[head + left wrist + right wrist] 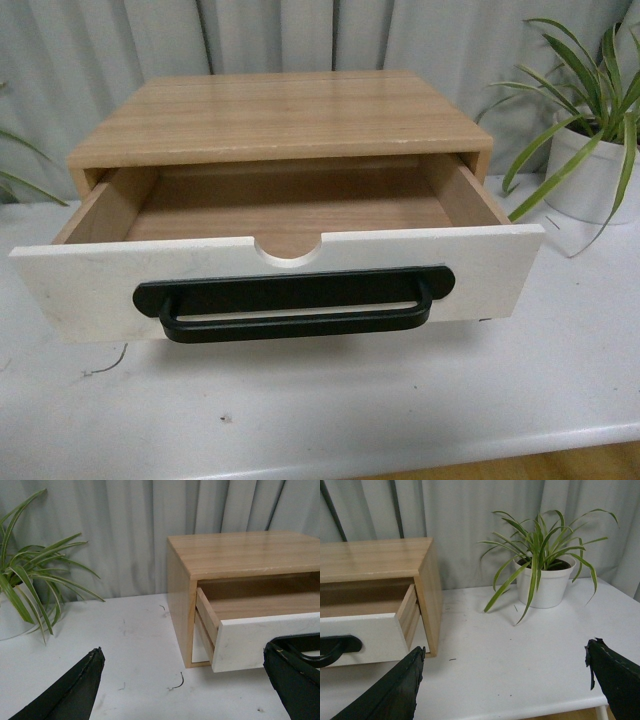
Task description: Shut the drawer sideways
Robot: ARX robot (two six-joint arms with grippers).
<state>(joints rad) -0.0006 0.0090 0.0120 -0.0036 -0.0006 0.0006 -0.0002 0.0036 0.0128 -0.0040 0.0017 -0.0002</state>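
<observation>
The drawer (90, 285) stands pulled far out of a light wood cabinet (280, 115). It has a white front panel, a long black bar handle (295, 300), a half-round notch in its top edge and wood sides, and it is empty. Neither arm shows in the front view. My left gripper (182, 680) is open over the table, level with the drawer's left end (250, 642). My right gripper (502, 677) is open over the table, beside the drawer's right end (367, 637). Neither gripper touches the drawer.
The cabinet stands on a white table (330, 410). A potted spider plant (595, 165) stands at the right of the cabinet and shows in the right wrist view (542, 580). Another plant (15, 615) stands at the left. Grey curtains hang behind. The table's front edge (450, 450) is near.
</observation>
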